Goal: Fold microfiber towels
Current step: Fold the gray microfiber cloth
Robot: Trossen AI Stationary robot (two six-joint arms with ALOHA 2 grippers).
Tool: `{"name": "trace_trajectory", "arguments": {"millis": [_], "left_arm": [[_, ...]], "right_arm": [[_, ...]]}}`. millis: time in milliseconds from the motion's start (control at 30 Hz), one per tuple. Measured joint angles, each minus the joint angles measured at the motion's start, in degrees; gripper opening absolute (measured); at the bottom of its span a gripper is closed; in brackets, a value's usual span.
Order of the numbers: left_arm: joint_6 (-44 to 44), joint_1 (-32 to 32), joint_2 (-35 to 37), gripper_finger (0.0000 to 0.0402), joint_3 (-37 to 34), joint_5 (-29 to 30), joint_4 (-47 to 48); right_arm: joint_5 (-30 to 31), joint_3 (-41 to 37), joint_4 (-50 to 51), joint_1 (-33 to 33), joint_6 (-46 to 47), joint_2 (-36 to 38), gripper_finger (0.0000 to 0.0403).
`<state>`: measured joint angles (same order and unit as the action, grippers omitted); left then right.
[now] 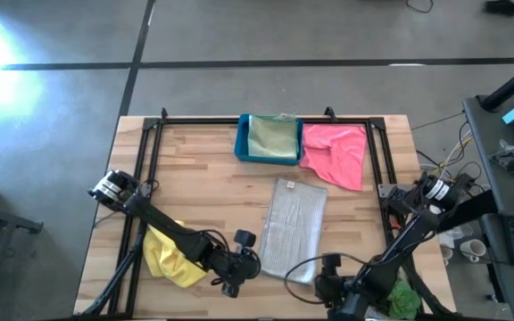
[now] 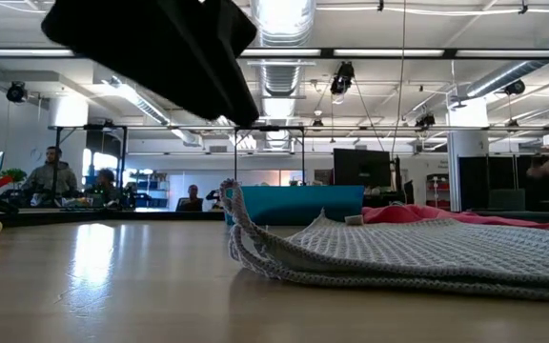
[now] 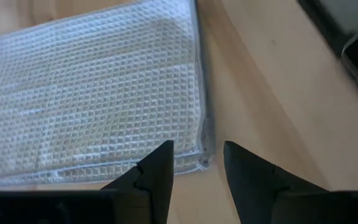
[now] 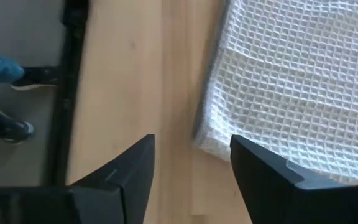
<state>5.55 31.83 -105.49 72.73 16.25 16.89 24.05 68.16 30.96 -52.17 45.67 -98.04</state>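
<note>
One towel, the light grey one (image 1: pixel 294 227), lies folded into a long rectangle at the middle of the table (image 1: pixel 212 192), its layered near edge showing in the low view, so that piece looks mostly done, though another fold may yet be wanted. Four remain, by my reckoning: the pink towel (image 1: pixel 337 153) lies crumpled just beside the blue bin (image 1: pixel 242 143) at the far edge, the pale sage green towel (image 1: pixel 273 136) sits inside that bin, the yellow towel (image 1: pixel 169 254) is bunched under the left arm near the front left corner, and what seems to be the bright lime green towel (image 1: pixel 402 300) pokes out off the front right edge, half hidden by the right arm. Left gripper (image 3: pixel 197 163) hovers at one near corner of the grey towel, jaws partly apart and holding nothing. Right gripper (image 4: pixel 192 163) hangs over the other near corner, jaws about half open and empty.
</note>
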Motion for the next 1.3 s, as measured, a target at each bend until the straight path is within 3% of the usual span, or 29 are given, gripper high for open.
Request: {"name": "trace_trajectory", "arguments": {"millis": [133, 367, 633, 900, 1167, 1300], "left_arm": [[-4.33, -0.30, -1.42, 0.0125, -0.02, -0.61, -0.74], [-7.88, -1.19, -3.18, 0.0125, -0.18, -7.01, -1.03], [-9.51, -1.24, -7.73, 0.0125, -0.63, -6.23, -2.60], [-9.27, -1.32, -9.35, 0.0125, -0.72, 1.35, -3.42], [-13.81, -1.46, -10.59, 0.0125, -0.81, -4.13, -8.82], [-13.46, -1.51, -11.61, 0.0125, -0.49, -4.12, -10.17]], "right_arm": [[0.02, -0.02, 0.00, 1.27, -1.52, -1.59, 0.0202], [-1.60, -0.02, -0.09, 3.91, -2.24, -3.55, 0.0203], [-5.40, -0.02, -0.23, 4.66, -2.25, -4.54, 0.0203], [-6.12, -0.92, -0.42, 5.09, -2.74, -4.54, 0.0203], [-6.09, -1.63, -1.50, 5.68, -2.88, -4.54, 0.0203], [-6.07, -1.68, -1.73, 6.11, -2.74, -4.54, 0.0198]]}}
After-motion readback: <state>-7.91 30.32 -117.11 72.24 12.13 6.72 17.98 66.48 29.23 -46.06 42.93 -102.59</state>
